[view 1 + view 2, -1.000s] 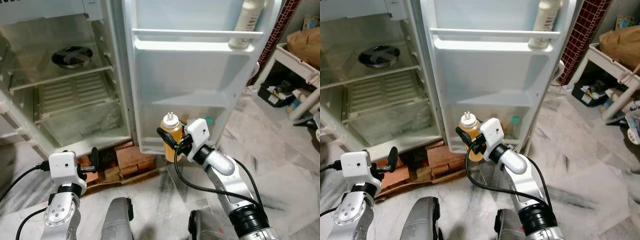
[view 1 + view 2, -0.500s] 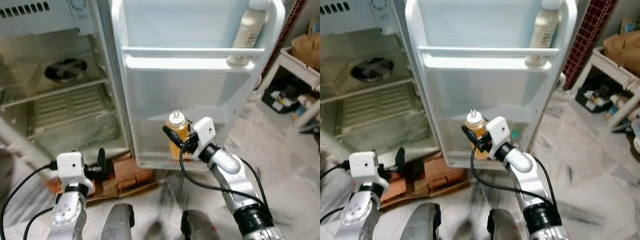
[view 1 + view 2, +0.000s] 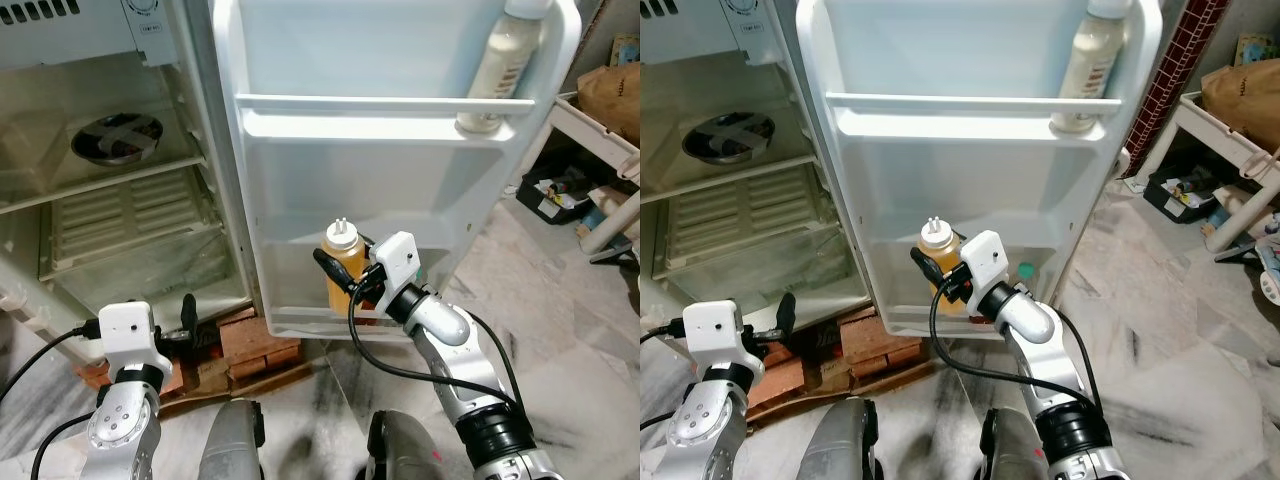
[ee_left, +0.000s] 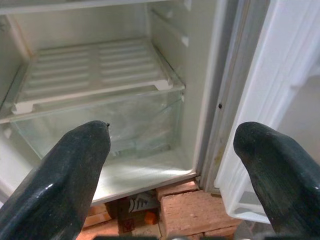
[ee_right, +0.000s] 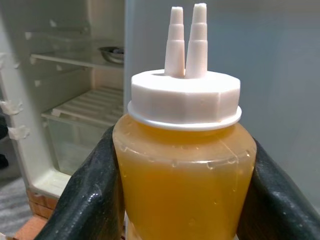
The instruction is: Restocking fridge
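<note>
Amber sauce in a white-capped squeeze bottle (image 3: 341,272) is grasped by the right pincer (image 3: 345,283). Keep it upright and lower it behind the rail of the white door's bottom shelf (image 3: 300,322). The left pincer (image 4: 175,165) waits released.

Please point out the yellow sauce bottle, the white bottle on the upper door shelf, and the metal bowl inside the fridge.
yellow sauce bottle (image 5: 182,185): right wrist view, its yellow body.
white bottle (image 3: 500,70): left eye view, middle of its body.
metal bowl (image 3: 115,138): left eye view, its centre.

Home kitchen/utility area indicated: open fridge (image 3: 330,180) propped on bricks (image 3: 255,340), marble floor (image 3: 560,330), cluttered white rack (image 3: 600,150).
</note>
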Controlling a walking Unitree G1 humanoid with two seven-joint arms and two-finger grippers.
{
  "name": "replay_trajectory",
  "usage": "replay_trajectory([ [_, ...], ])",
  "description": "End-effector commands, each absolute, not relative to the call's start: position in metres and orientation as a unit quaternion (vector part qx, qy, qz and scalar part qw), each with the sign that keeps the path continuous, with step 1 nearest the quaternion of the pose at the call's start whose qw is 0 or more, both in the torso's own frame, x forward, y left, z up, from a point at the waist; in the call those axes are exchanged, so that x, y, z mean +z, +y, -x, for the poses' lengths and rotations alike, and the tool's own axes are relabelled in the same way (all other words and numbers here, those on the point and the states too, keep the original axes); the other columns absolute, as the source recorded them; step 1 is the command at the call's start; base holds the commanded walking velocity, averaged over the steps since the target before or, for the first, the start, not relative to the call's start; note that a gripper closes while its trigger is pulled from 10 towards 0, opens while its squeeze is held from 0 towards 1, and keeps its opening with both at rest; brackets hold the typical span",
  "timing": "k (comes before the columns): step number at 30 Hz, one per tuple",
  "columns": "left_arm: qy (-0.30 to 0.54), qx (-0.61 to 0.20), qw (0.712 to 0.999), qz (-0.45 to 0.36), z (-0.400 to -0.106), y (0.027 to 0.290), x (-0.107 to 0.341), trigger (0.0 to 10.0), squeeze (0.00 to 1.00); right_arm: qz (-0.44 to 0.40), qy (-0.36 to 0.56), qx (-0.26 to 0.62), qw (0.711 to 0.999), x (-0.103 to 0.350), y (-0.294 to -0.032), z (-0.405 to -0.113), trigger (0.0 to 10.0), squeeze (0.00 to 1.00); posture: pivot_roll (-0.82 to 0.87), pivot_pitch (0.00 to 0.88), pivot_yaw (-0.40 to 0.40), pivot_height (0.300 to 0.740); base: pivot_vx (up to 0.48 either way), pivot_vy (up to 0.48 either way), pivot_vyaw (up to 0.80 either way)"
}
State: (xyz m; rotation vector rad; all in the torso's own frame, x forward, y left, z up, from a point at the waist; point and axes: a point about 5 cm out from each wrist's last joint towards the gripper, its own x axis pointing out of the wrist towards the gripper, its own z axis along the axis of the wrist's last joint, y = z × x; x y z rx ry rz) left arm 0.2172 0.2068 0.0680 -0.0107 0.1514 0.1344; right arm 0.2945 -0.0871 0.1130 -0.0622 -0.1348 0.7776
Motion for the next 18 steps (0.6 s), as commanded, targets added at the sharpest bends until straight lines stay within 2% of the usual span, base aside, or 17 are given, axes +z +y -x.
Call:
replay_trajectory([
  [1,0.081,0.067,0.994,-0.001,-0.217,0.207,0.068,10.0,0.0,0.028,-0.069,0.382,0.921,0.113,-0.086,-0.294,10.0,0.0,0.04,0.062,-0.003,0.586,0.0,0.0,0.0],
  [11,0.082,0.072,0.994,-0.005,-0.217,0.207,0.068,10.0,0.0,0.026,-0.072,0.383,0.921,0.113,-0.085,-0.294,10.0,0.0,0.04,0.063,-0.001,0.521,0.0,0.0,0.0],
  [15,0.078,0.089,0.993,-0.032,-0.213,0.212,0.07,10.0,0.0,0.03,-0.075,0.381,0.921,0.114,-0.084,-0.294,10.0,0.0,0.04,0.065,-0.003,0.521,0.0,0.0,0.0],
  [18,0.071,0.06,0.992,-0.08,-0.203,0.211,0.072,10.0,0.0,0.031,-0.077,0.384,0.92,0.114,-0.081,-0.296,10.0,0.0,0.05,0.08,-0.009,0.521,0.0,0.0,0.0],
])
